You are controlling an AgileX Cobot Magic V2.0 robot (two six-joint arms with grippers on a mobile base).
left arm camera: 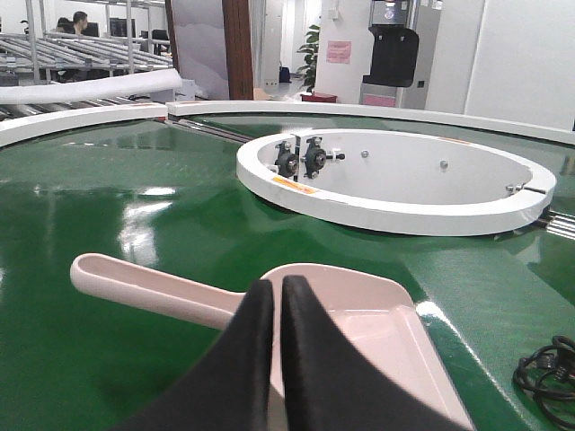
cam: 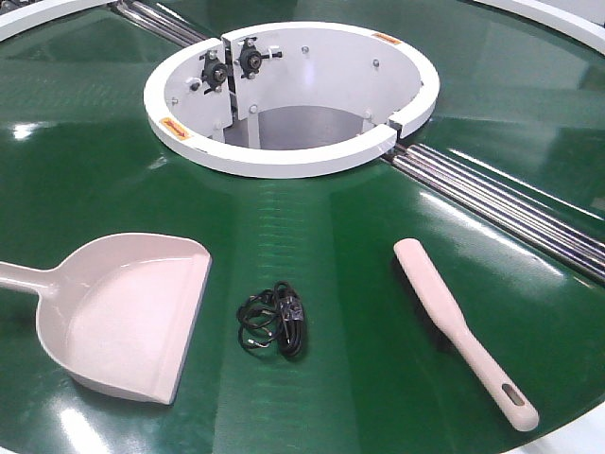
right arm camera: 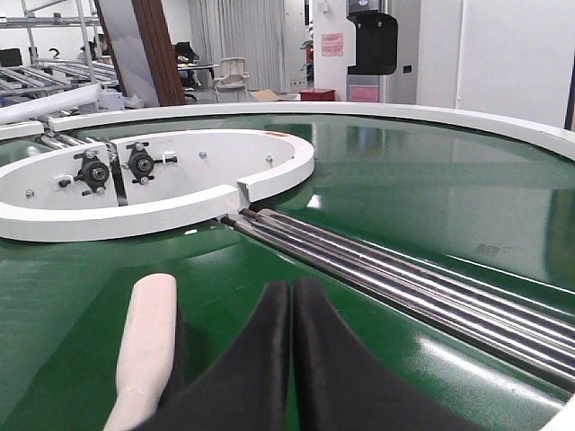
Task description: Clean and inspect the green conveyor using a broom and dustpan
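Observation:
The green conveyor [cam: 85, 180] fills the front view, with its white ring hub [cam: 293, 151] at the top middle. The beige dustpan [cam: 132, 317] lies flat at the lower left, handle pointing left. The beige broom [cam: 458, 326] lies at the lower right, its slotted handle tip nearest the front edge. Neither gripper shows in the front view. In the left wrist view my left gripper [left arm camera: 276, 285] is shut and empty, hovering over the dustpan [left arm camera: 359, 314]. In the right wrist view my right gripper [right arm camera: 292, 287] is shut and empty, just right of the broom [right arm camera: 148, 341].
A coiled black cable [cam: 274, 322] lies on the belt between dustpan and broom, also seen as a black cable [left arm camera: 548, 373] at the right edge. Steel rollers [cam: 501, 199] run from the hub toward the right. The conveyor's white outer rim [right arm camera: 359, 112] curves behind.

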